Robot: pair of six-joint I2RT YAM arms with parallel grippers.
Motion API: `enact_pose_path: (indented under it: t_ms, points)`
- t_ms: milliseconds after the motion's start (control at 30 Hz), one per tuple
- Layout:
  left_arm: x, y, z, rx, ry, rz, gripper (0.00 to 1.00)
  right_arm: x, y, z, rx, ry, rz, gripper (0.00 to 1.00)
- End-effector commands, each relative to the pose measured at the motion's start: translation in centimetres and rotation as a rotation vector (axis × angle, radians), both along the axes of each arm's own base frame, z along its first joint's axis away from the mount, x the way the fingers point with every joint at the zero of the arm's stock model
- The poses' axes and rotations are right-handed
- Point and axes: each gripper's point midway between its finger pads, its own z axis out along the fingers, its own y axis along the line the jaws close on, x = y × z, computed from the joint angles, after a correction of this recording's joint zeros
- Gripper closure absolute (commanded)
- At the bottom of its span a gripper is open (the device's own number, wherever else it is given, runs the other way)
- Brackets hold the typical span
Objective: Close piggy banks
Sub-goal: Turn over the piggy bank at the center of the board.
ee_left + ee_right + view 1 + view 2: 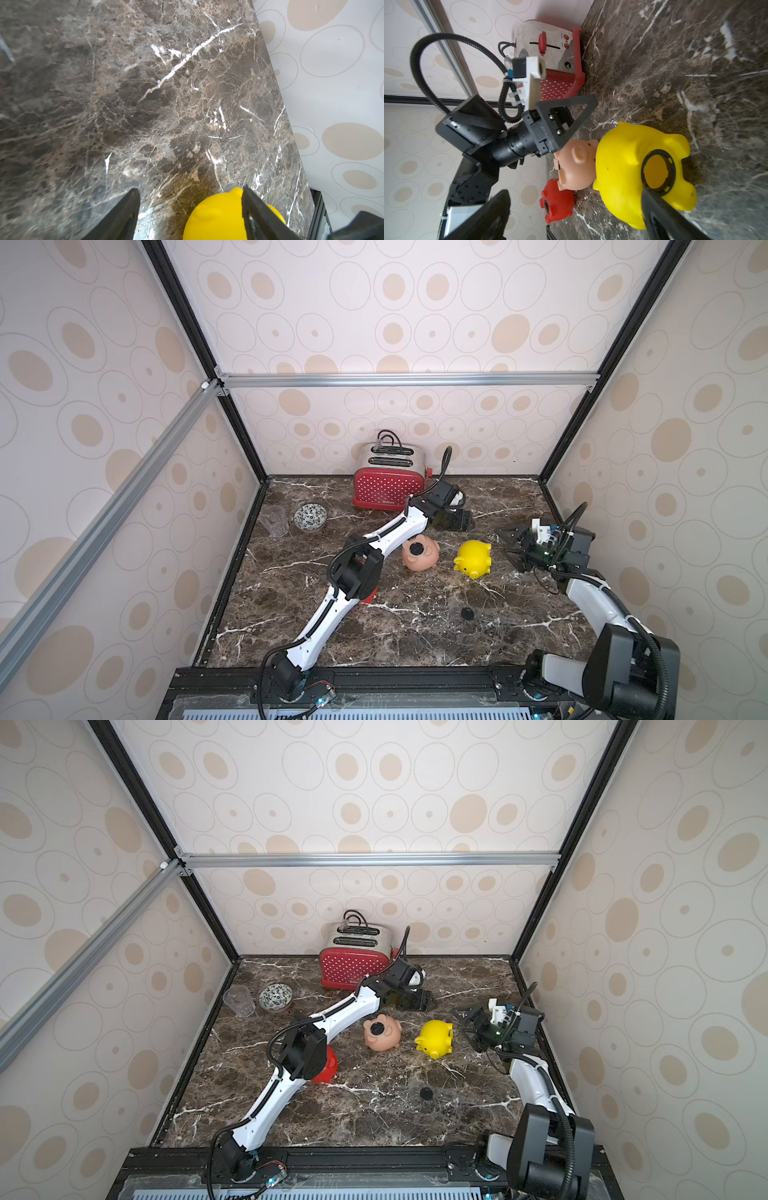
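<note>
Yellow piggy bank [473, 559] lay on its side mid-counter [415, 635], its belly hole [656, 174] unplugged.
Left jaws hung released just behind it and right jaws stood spread wide beside it, both empty. The loose black plug [468, 613] sat well apart, nearer the front. A nudge from either arm could roll the round pig and turn its hole away.

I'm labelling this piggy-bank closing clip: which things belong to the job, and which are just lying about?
Job: peach-pink pig, black plug on its belly; yellow pig, belly hole open; red pig; loose black plug.
Lying about: toaster; clear cup; patterned bowl.
</note>
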Motion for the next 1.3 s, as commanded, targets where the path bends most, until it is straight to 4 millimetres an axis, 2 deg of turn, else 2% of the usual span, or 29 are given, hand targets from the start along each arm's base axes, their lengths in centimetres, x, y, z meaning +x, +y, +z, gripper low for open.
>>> enact_pose_path:
  t_ms: [0, 267, 500, 667, 900, 1267]
  points:
    - [-0.1, 1.3, 3.8, 0.009, -0.065, 0.015, 0.24, -1.0, -0.3, -2.3, -0.045, 0.085, 0.000, 0.00]
    - [-2.8, 2.7, 5.3, 0.064, -0.079, -0.009, 0.30, -1.3, -1.5, -3.8, -0.076, 0.117, -0.043, 0.01]
    - [-6.1, 2.4, 4.1, 0.154, -0.059, -0.066, 0.35, -1.0, -1.6, -4.4, -0.043, 0.108, -0.043, 0.05]
    - [-7.7, 2.1, 3.1, 0.193, -0.035, -0.091, 0.37, -0.2, -0.4, -3.8, -0.007, 0.068, -0.003, 0.03]
    - [-8.0, 2.4, 2.3, 0.208, -0.022, -0.078, 0.43, 0.8, 0.0, -4.6, 0.022, 0.083, 0.005, 0.06]
    - [-8.4, 2.1, 2.4, 0.206, -0.018, -0.107, 0.43, 1.7, 1.3, -5.2, 0.017, 0.109, 0.041, 0.09]
